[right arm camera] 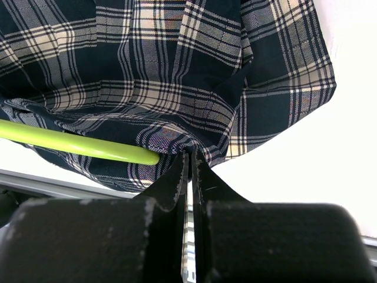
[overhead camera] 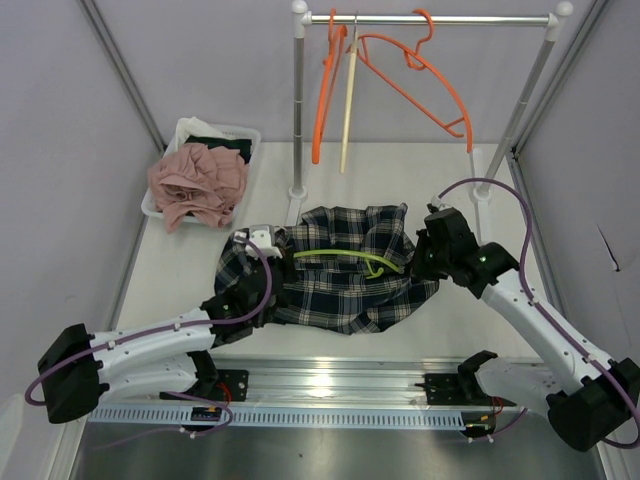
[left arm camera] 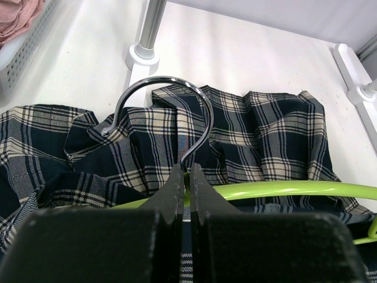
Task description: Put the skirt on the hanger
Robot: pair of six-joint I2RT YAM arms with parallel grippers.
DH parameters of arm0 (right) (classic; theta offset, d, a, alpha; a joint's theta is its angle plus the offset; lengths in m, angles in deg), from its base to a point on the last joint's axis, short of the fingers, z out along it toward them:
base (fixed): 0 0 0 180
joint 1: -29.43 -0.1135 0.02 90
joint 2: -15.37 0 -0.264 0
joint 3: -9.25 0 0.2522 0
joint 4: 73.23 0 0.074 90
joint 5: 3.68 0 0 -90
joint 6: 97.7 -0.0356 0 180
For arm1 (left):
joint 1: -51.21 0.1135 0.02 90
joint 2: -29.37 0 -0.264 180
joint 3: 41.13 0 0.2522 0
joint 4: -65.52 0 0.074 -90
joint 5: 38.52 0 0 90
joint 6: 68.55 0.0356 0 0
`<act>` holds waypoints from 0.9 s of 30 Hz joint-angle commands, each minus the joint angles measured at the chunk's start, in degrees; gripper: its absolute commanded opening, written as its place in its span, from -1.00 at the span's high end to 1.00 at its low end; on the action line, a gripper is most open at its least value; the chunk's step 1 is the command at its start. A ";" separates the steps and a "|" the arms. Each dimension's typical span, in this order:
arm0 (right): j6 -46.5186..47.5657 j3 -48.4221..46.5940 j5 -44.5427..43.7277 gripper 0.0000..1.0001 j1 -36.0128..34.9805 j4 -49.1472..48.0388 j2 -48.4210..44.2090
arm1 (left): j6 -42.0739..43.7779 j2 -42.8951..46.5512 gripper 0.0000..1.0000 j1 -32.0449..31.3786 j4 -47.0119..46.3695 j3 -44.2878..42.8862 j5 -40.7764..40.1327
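Crumpled navy plaid skirt partly over lime hanger; left claw clamps hanger, right claw clamps skirt, basket holds pink clothes.

Lab test cell, grey panel walls, white table, clothes rail

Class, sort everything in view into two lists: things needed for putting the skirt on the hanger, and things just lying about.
Needed: plaid skirt, green hanger, left claw, right claw.
Lying about: pink clothes, white basket, orange hangers, cream hanger.
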 commanded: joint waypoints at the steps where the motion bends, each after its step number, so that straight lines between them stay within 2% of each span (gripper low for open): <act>1: 1.62 -3.49 -3.70 1.00 1.43 -0.08 0.24 | 4.97 0.73 1.00 0.19 3.30 1.68 -3.19; 15: 2.15 -5.07 -2.74 1.00 1.79 1.59 -1.69 | 3.57 -5.95 1.00 0.19 8.75 -3.24 -6.27; 22: 2.24 -6.39 -0.72 1.00 1.70 1.33 -1.95 | 4.53 -7.19 1.00 0.19 7.97 -4.12 -5.04; 27: 2.06 -8.15 0.78 1.00 1.70 0.80 -1.69 | 6.82 -6.05 1.00 -0.60 5.24 -4.47 -1.09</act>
